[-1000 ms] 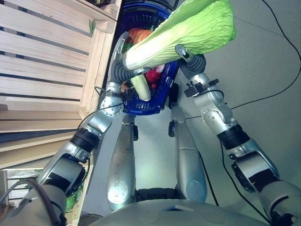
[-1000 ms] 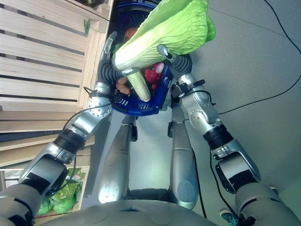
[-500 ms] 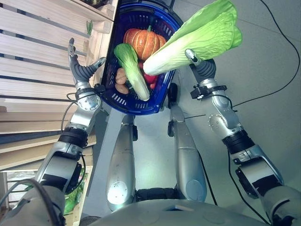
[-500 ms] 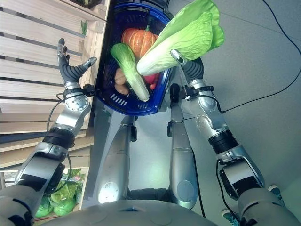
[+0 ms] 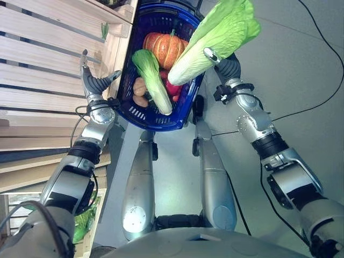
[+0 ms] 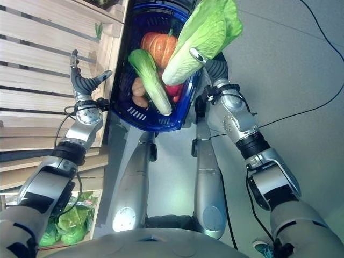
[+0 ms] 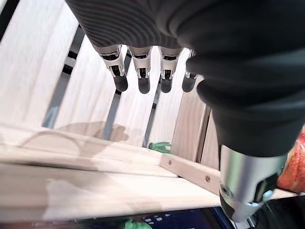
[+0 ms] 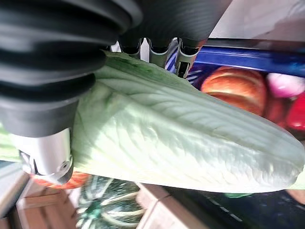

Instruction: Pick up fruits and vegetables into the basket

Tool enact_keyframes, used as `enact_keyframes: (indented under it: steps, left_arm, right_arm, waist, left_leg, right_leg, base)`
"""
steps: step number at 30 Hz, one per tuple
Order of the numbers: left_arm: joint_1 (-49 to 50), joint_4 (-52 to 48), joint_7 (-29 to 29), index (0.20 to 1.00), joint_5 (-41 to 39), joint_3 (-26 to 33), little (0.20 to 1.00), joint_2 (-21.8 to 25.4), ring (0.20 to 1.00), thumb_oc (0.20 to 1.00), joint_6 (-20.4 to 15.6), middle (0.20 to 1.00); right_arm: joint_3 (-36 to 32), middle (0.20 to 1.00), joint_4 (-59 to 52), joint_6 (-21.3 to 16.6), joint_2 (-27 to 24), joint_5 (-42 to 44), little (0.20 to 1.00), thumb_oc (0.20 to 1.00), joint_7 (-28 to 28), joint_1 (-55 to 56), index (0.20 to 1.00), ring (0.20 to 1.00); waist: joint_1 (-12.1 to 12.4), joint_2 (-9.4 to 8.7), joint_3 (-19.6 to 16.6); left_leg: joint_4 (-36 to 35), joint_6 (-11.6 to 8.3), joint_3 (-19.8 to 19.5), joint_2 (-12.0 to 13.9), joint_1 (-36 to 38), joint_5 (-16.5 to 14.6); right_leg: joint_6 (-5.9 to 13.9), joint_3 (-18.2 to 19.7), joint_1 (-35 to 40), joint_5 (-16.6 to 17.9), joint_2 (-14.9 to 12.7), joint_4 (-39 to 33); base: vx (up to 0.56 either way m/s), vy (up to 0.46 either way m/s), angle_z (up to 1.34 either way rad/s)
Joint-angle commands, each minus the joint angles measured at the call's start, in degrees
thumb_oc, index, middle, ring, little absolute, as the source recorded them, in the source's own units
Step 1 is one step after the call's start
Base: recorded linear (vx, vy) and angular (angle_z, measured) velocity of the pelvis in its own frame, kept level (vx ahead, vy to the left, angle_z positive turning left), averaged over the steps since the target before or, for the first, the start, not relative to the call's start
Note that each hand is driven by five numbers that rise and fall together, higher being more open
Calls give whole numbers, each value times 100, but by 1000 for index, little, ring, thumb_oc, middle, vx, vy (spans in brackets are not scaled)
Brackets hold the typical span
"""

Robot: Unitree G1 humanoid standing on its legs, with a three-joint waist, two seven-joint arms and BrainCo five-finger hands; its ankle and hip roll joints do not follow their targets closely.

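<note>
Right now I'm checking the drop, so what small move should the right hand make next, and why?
Probably lower the napa cabbage into the blue basket: the right hand grips it above the rim, over the pumpkin, while the left hand is open beside it.

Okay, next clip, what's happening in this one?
The right robot hand is holding a large napa cabbage over the blue basket, its white base pointing down toward the contents. The basket already holds an orange pumpkin, a smaller leafy green vegetable and some small brown and red produce. The left robot hand is open and empty, raised beside the basket in front of the wooden slatted shelf. The cabbage is not yet in the basket.
</note>
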Motion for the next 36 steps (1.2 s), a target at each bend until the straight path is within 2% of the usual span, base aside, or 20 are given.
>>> enact_keyframes:
  steps: [1,6,11,19,29,36]
  left_arm:
    - [-133,167,-25,1000,150,70,1000,185,1000,1000,-81,1000]
    - [-339,355,-177,1000,113,-42,1000,182,1000,1000,-164,1000]
    - [-532,480,-285,1000,35,-174,1000,191,1000,1000,-280,1000]
    - [-779,556,-271,1000,-12,-419,1000,17,1000,1000,-396,1000]
    - [-751,383,-92,1000,-5,-539,1000,-175,1000,1000,-482,1000]
    - [-719,307,4,1000,26,-571,1000,-298,1000,1000,-505,1000]
  right_arm:
    - [243,200,36,75,-122,-38,200,200,63,-536,200,200]
    - [522,200,961,584,-90,-115,200,200,100,-1196,200,200]
    - [574,200,1987,935,-28,-191,200,200,388,-1667,200,200]
    - [492,200,3544,1078,223,84,200,200,1202,-2112,200,200]
    - [318,200,4240,1206,310,-61,200,200,1337,-2192,200,200]
    - [230,206,4362,1396,361,-71,206,206,1110,-2217,206,206]
  waist:
    - [45,470,-56]
    - [193,529,-56]
    - [334,591,-56]
    - [530,737,-56]
    - [635,929,-56]
    - [654,998,-56]
  left_leg:
    - [-658,134,22,-402,-57,571]
    - [-569,130,-30,-430,-104,549]
    - [-477,144,-98,-457,-183,526]
    - [-332,194,-215,-547,-364,497]
    - [-254,230,-262,-607,-574,514]
    - [-232,246,-259,-625,-641,532]
  right_leg:
    - [132,-575,244,-1028,322,710]
    - [108,-650,203,-1063,284,803]
    - [95,-730,133,-1112,261,925]
    - [72,-822,-43,-1172,231,1092]
    - [74,-844,-269,-1193,178,1209]
    - [71,-838,-357,-1201,177,1265]
  base:
    - [27,-41,4]
    - [10,-13,1]
    - [27,-30,6]
    - [20,-24,8]
    - [16,14,4]
    - [9,13,3]
